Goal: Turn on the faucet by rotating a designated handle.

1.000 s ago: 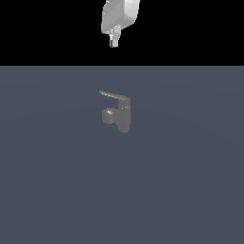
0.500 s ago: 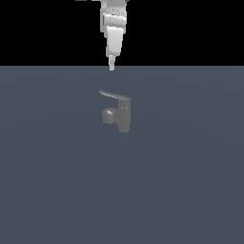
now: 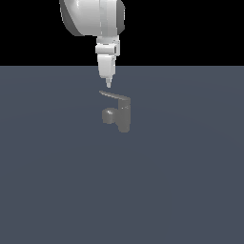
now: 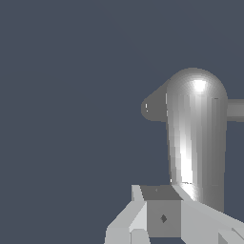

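The faucet (image 3: 124, 117) is a small dull-grey tap standing on the dark floor, with its stubby spout (image 3: 108, 115) pointing toward the exterior view's left. The handle (image 3: 114, 96) is a thin flat lever on top, and its free end reaches up-left. My gripper (image 3: 108, 84) points straight down, just above the handle's free end and not touching it. Its fingers look pressed together and hold nothing. In the wrist view the handle (image 4: 195, 143) is a long shiny blade ending right at my gripper (image 4: 159, 205), with the spout (image 4: 152, 107) off to one side.
A flat dark grey-blue floor (image 3: 181, 190) spreads around the faucet. Nothing else stands on it. The arm's white wrist (image 3: 95, 19) hangs above the faucet.
The arm has come down steadily. The gripper tip has dropped from well above the floor line to just over the handle's free end. The faucet has not moved.
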{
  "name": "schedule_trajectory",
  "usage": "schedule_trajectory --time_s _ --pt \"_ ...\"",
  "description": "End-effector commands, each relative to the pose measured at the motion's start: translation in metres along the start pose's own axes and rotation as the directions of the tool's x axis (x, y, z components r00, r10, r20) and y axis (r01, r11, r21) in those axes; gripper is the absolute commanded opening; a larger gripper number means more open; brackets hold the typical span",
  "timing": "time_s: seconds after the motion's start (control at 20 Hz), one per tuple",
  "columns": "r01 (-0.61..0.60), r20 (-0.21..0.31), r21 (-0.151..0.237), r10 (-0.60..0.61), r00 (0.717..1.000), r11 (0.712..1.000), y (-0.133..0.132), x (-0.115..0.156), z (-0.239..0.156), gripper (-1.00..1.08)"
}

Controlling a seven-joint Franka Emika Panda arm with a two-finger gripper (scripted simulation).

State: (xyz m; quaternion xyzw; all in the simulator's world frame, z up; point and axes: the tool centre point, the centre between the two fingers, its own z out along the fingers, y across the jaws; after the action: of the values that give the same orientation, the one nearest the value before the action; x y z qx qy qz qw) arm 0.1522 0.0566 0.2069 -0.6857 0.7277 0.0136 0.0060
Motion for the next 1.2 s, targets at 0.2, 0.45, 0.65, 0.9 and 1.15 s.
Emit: schedule_trajectory --time_s 0.2,0.45,0.65,0.9,1.15 --pt "-0.074 -0.020 0.011 0.075 0.997 0.997 -0.012 -0.006 0.026 -1.00" --pt "-0.094 -0.026 0.014 0.095 0.995 0.995 -0.014 -0.008 0.034 -1.00" --pt "-0.095 -0.026 0.014 0.095 0.995 0.995 -0.014 -0.008 0.034 -1.00" --pt "-0.094 -0.026 0.013 0.094 0.995 0.995 -0.006 -0.010 0.034 -1.00" --pt "-0.094 -0.026 0.013 0.094 0.995 0.995 0.005 -0.013 0.035 -1.00"
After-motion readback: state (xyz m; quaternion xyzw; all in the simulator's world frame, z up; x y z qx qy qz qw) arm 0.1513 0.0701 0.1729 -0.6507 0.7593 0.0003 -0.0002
